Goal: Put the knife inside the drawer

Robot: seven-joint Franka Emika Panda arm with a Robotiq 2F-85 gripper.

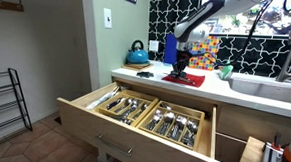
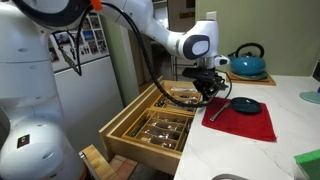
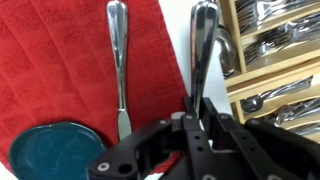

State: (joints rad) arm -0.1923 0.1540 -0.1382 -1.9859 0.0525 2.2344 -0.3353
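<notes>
My gripper is shut on a silver knife. Its rounded handle sticks out ahead of the fingers, and its other end is hidden between them. The gripper hangs over the counter edge by the red cloth in both exterior views. A second silver knife lies flat on the cloth. The wide light-wood drawer stands pulled open below the counter, with divider trays of silver cutlery just beside the gripper.
A teal plate sits on the red cloth. A blue kettle stands at the back of the counter. A sink lies further along, and my wooden-topped stand is beside the drawer.
</notes>
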